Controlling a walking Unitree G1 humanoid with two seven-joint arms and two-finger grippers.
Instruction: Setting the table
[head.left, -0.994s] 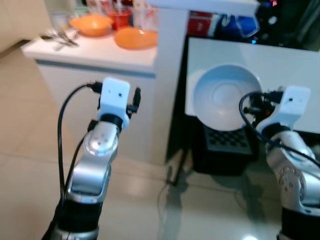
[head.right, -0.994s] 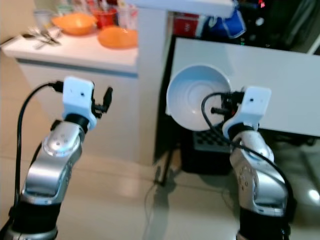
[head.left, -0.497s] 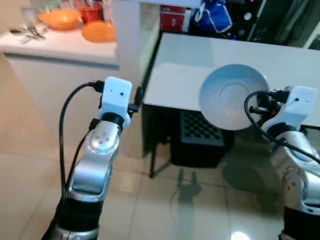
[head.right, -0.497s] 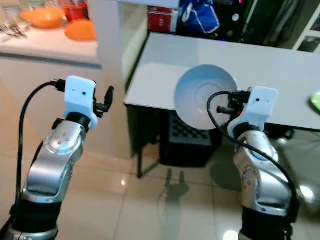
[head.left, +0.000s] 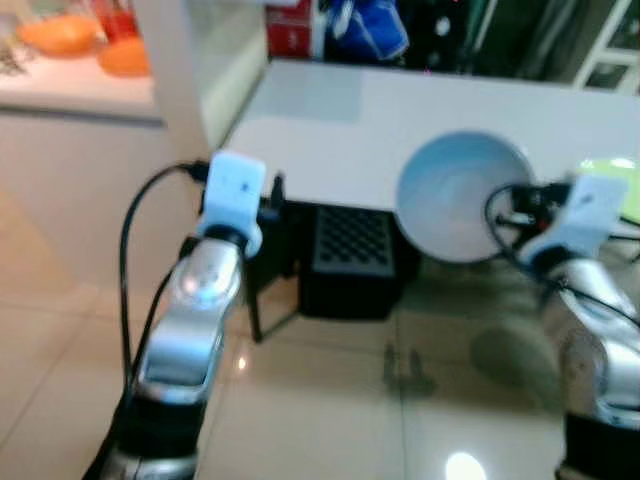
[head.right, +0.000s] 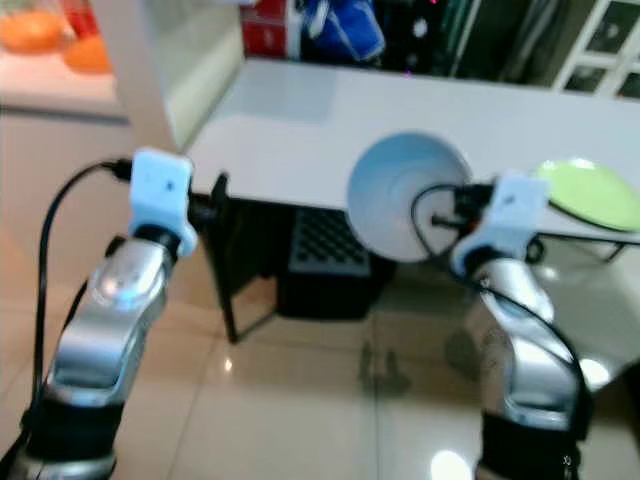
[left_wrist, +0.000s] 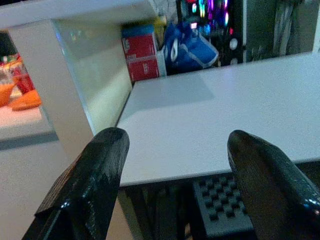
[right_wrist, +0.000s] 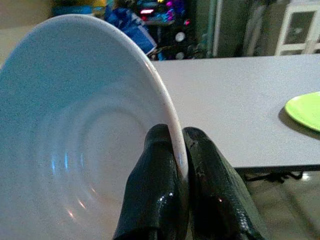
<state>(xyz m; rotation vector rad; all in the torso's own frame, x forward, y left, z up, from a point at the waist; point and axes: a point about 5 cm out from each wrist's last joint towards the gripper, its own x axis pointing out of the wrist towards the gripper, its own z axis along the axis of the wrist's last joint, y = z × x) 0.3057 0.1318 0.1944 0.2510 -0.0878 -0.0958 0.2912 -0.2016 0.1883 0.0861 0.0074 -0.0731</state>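
Change: now facing white bench (head.left: 400, 110), counter swung off leftward.
Right hand (right_wrist: 179, 165): pinching white bowl (head.left: 460, 210) rim at bench's near edge.
Left hand (left_wrist: 175, 165): spread wide, empty.
Meaning: bowl nearly placeable.

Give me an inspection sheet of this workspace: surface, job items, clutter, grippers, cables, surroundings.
Surface: flat white table, mostly bare.
Job's things: round white ceramic bowl, tilted on its edge, held in front of the table's near edge; lime-green plate lying on the table toward the right.
Clutter: nothing seen on the table besides the plate.
Grippers: right gripper shut on the bowl's rim; left gripper open, holding nothing, short of the table's edge.
Cables: black cable looping off the left wrist; another black cable on the right wrist.
Surroundings: black perforated crate under the table; orange dishes on a white counter to the left; glossy tiled floor.
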